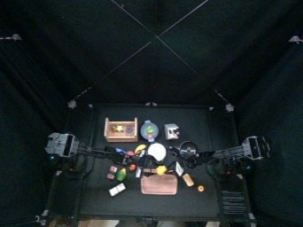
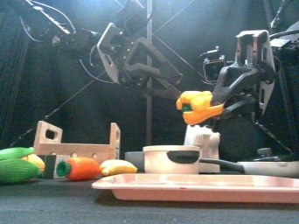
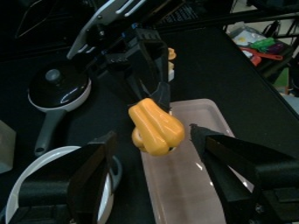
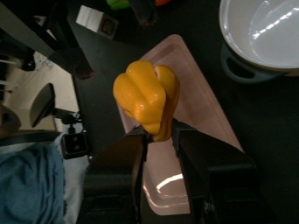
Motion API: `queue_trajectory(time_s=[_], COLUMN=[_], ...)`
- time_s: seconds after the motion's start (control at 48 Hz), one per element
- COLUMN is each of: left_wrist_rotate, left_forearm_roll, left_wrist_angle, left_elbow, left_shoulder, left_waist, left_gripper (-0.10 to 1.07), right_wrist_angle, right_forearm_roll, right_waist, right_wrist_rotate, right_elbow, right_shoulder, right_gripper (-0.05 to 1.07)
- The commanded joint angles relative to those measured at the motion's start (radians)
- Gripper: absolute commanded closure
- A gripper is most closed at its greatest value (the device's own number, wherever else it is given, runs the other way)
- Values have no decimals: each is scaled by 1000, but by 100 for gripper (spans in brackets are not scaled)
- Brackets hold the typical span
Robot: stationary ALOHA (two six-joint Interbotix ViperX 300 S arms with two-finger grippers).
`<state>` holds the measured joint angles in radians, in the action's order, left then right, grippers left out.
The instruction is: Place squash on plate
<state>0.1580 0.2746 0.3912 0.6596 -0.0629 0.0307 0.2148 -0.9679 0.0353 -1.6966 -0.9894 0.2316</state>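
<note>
A: Front of the counter, the plate lies flat, pinkish, nothing on it.

B: And the squash?

A: In the air above the plate, held at its narrow end by the right tool. Seen from overhead, the plate sits at six o'clock on the counter.

B: Left tool?

A: Spread wide, holding nothing, hanging just beside the squash.

B: Behind?

A: White pot and black pan beyond the plate, wooden crate toward eleven o'clock.

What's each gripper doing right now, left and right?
Left gripper: open, holding nothing, above the plate.
Right gripper: shut on the squash, held in the air over the plate.
</note>
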Motion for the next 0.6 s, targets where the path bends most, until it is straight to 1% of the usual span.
queue_trajectory(time_s=[0.0, 0.125, 0.312, 0.583], left_wrist_rotate=[0, -2, 0, -2], left_forearm_roll=[-21, -52, -69, -121], left_wrist_angle=[31, 48, 77, 101], left_elbow=[2, 29, 84, 147], left_shoulder=[25, 34, 61, 91], left_waist=[-8, -9, -9, -9], left_gripper=[-2, -2, -2, -2], right_wrist_angle=[-52, -127, -252, -428], right_forearm_roll=[-28, -78, -176, -279], right_waist=[26, 55, 132, 233], right_wrist_rotate=[2, 2, 0, 0], right_elbow=[15, 26, 54, 167], right_shoulder=[25, 23, -8, -140], right_gripper=[41, 41, 41, 41])
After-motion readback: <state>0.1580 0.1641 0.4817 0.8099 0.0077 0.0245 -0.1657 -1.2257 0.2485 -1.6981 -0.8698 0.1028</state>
